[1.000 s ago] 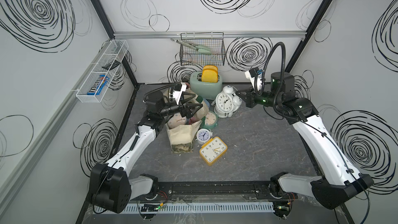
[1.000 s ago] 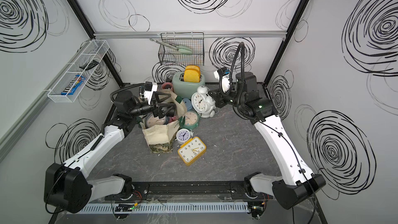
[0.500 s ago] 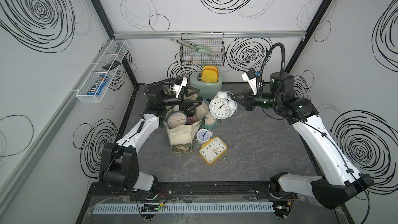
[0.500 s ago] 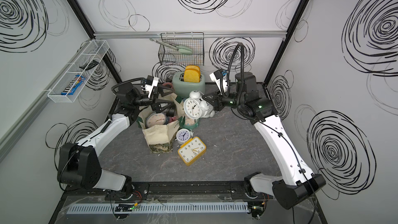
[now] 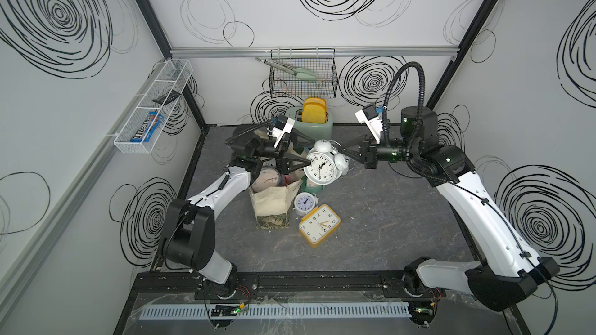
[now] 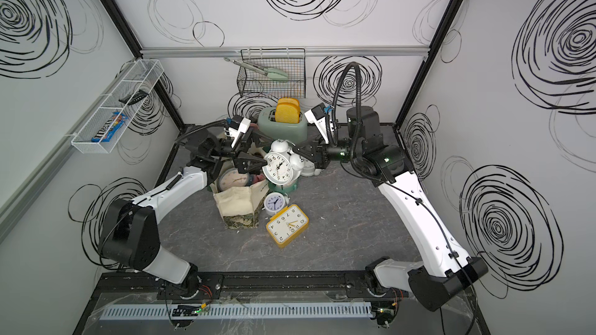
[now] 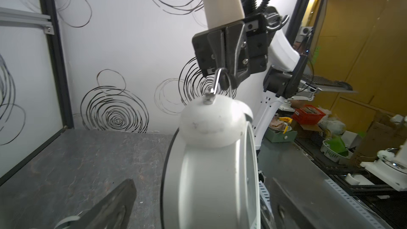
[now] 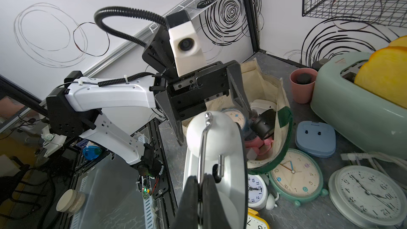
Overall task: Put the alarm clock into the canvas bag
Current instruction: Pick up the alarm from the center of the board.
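A white twin-bell alarm clock [image 5: 321, 169] [image 6: 279, 167] hangs in the air above the right rim of the canvas bag [image 5: 271, 201] [image 6: 235, 203]. My right gripper [image 5: 342, 151] [image 8: 202, 181] is shut on the clock's thin wire handle. My left gripper [image 5: 304, 153] [image 7: 201, 181] is open, one finger on each side of the clock's body [image 7: 211, 161]; whether they touch it does not show. The cream bag stands upright and open with other clocks inside it. In the right wrist view the bag [image 8: 264, 84] lies behind the held clock [image 8: 211, 137].
A mint toaster [image 5: 317, 127] with yellow toast stands at the back. A yellow square clock [image 5: 319, 225] and a small white clock [image 5: 304, 203] lie to the right of the bag. A mint clock [image 8: 295, 172], a blue clock [image 8: 315, 138], a white round clock [image 8: 367, 194] and a pink cup [image 8: 302, 87] crowd the back.
My right gripper has carried the white clock leftward toward the bag. My left arm has risen from the bag, and its open jaws now straddle the clock.
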Robot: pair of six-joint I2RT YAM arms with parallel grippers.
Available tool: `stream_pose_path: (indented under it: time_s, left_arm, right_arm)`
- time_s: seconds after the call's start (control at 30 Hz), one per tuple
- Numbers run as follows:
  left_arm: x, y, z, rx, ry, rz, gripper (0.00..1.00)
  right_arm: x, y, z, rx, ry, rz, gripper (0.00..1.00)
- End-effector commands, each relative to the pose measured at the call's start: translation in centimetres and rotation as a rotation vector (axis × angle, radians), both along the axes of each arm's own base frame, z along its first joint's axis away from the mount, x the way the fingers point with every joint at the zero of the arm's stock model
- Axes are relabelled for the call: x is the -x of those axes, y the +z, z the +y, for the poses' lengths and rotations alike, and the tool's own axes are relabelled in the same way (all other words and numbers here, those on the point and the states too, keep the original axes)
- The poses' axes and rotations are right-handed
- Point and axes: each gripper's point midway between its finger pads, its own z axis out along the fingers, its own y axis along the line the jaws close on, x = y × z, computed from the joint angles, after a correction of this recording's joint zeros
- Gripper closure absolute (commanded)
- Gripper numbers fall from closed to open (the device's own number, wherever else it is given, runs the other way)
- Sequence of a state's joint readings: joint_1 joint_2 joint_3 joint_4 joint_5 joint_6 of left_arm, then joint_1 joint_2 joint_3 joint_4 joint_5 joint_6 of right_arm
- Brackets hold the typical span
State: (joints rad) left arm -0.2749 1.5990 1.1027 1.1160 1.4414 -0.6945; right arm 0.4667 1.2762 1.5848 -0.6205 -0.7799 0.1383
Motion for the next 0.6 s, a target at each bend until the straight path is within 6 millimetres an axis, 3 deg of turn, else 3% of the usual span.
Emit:
stream_pose_path:
  time_s: [0.0,0.07,0.23,0.4,0.57]
  left_arm:
    - [3.1,0.7,0.1,-0.023,-0.116,-0.066,0.01]
    - [3.1,0.2,-0.5,-0.048,-0.141,-0.052,0.04]
    - [2.9,1.7,-0.4,-0.028,-0.129,-0.063,0.04]
    - [2.9,1.3,-0.4,-0.040,-0.135,-0.042,0.01]
    - [3.1,0.7,-0.8,-0.053,-0.150,-0.017,0.09]
  right_arm:
    - [1.2,3.6,0.6,-0.081,0.073,-0.105,1.00]
    - [1.5,3.8,0.8,-0.095,0.095,-0.108,1.00]
    - [2.0,4.5,0.9,-0.103,0.112,-0.126,1.00]
    - [2.0,5.0,0.9,-0.103,0.101,-0.149,1.00]
    - [1.6,5.2,1.2,-0.108,0.105,-0.150,1.00]
